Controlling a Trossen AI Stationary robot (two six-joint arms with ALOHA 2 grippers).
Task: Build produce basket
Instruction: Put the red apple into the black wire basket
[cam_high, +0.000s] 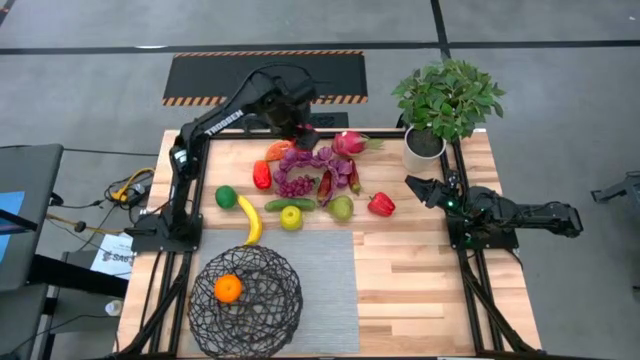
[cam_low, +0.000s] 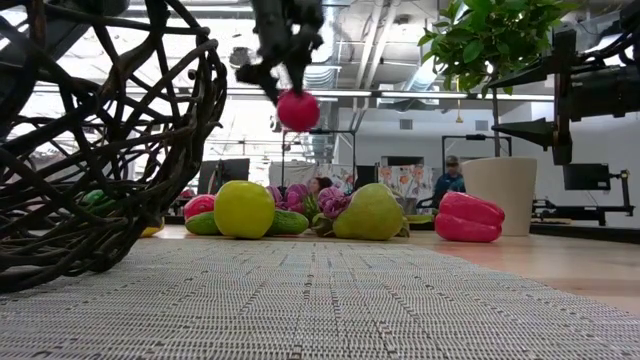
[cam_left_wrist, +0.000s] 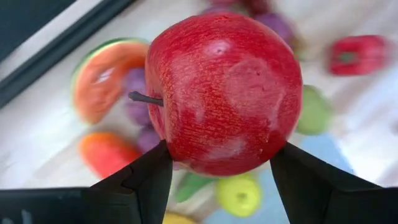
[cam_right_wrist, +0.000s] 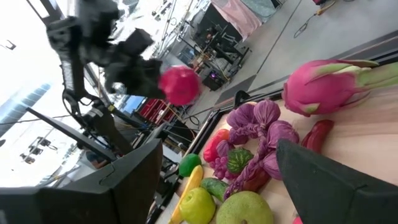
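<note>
Item: red apple (cam_left_wrist: 224, 93), one piece of the produce, in transit. I have it in the left gripper (cam_left_wrist: 221, 171), fingers (cam_left_wrist: 146, 180) closed partway on its two sides, stem pointing sideways. In the low view it hangs clear above the heap of fruit at the far side of the bench (cam_high: 430, 280).

Destination: basket (cam_high: 245, 290), black wire, at the near left corner of the bench on the grey mat (cam_high: 325, 270). It holds one orange (cam_high: 228, 289) so far.

Still on the bench: banana (cam_high: 250, 220), lime (cam_high: 226, 197), yellow-green apple (cam_high: 291, 216), cucumber (cam_high: 290, 204), pear (cam_high: 341, 208), two red peppers (cam_high: 380, 204), grapes (cam_high: 295, 185), dragonfruit (cam_high: 350, 143), watermelon slice (cam_high: 278, 150).

Right gripper (cam_high: 415, 188): parked at the right side near the potted plant (cam_high: 445, 105), fingers spread wide, holding nothing.

Handling note, my judgement: I should keep the apple high while swinging it back toward me, so it clears the banana and the basket rim, then lower it inside beside the orange before releasing. A round apple dropped from above could bounce or roll off the wire.

Writing: white lettering runs along the left arm (cam_high: 215, 125); it appears to read "TROSSEN". No other labels legible.
</note>
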